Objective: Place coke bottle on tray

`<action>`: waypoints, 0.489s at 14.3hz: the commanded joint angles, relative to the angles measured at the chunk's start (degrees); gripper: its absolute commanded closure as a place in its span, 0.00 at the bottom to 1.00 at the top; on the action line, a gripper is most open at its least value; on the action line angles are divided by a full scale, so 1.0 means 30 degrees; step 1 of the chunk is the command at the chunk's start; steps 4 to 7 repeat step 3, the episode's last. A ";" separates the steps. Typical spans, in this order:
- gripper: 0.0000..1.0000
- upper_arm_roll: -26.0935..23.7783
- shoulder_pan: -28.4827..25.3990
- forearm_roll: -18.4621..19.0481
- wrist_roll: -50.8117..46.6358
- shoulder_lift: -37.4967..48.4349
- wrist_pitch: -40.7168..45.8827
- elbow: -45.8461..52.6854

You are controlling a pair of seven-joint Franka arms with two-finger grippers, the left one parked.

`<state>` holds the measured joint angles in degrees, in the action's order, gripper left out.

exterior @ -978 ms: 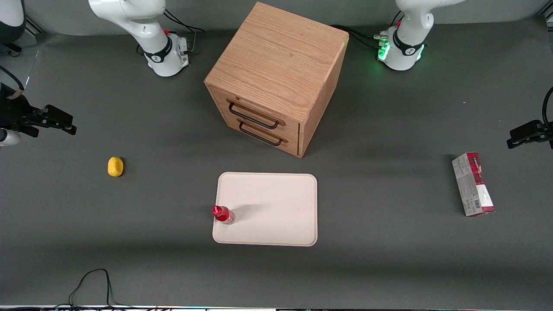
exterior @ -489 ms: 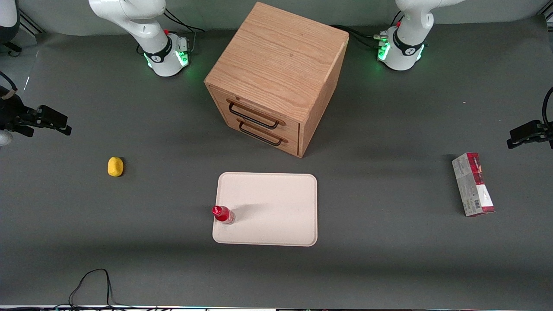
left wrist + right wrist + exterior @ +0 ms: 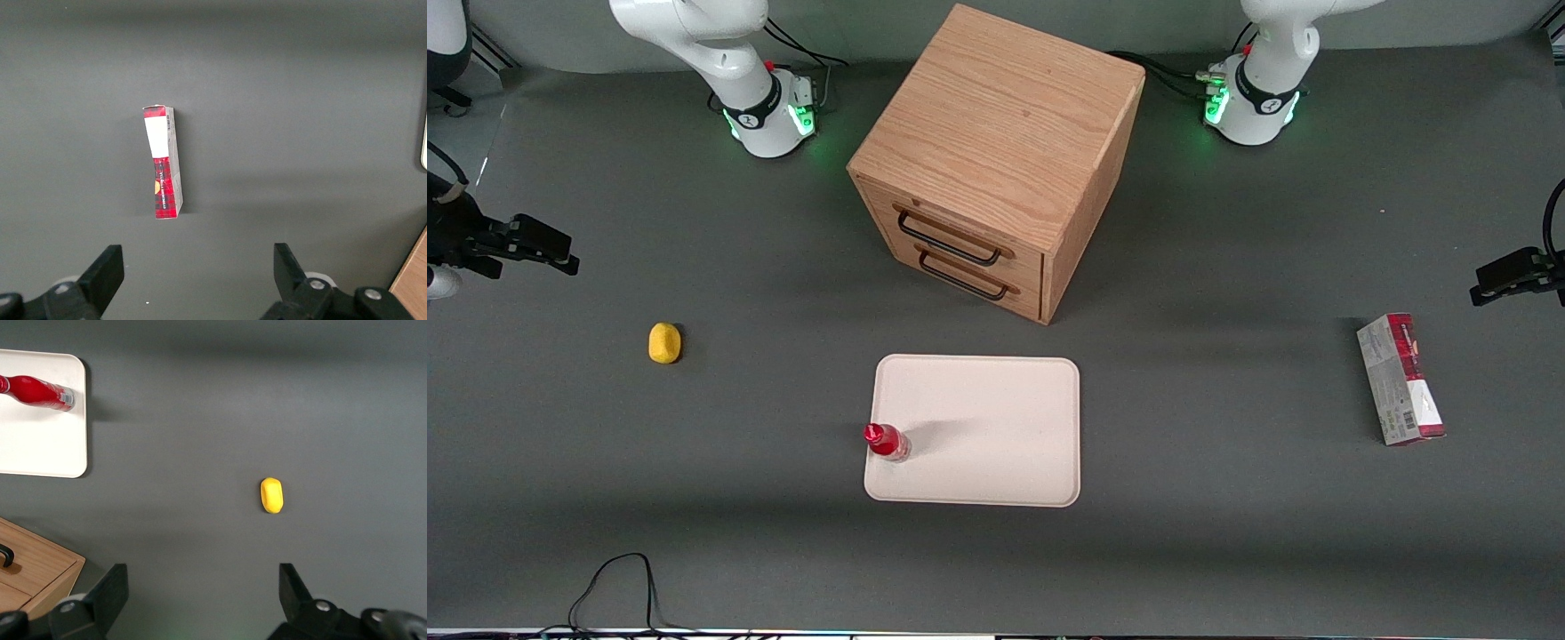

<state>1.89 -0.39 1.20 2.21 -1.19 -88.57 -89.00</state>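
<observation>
The coke bottle [image 3: 886, 441], with red cap and red label, stands upright on the pale cream-pink tray [image 3: 996, 427], close to the tray's corner nearest the working arm's end and the front camera. In the right wrist view the bottle [image 3: 37, 392] shows on the tray [image 3: 40, 440]. My right gripper [image 3: 560, 253] hangs high above the table toward the working arm's end, far from the bottle and tray. It is open and empty, its fingers [image 3: 117, 587] spread wide over bare grey mat in the right wrist view [image 3: 203, 587].
An oak drawer box [image 3: 996, 133] with two black handles stands farther from the front camera than the tray. A yellow lump [image 3: 664, 343] lies toward the working arm's end. A red-and-grey carton [image 3: 1400, 378] lies toward the parked arm's end. A black cable [image 3: 618, 578] loops near the front edge.
My right gripper has shifted only slightly at the working arm's end of the table. The light on the working arm's base has turned green. The bottle and tray have not moved.
</observation>
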 commanded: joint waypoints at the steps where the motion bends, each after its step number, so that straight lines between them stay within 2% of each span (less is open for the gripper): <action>1: 0.00 0.0396 -0.0397 0.0041 -0.0357 0.0047 0.0462 0.0312; 7: 0.00 0.0425 -0.0368 0.0041 -0.0328 0.0046 0.0462 0.0312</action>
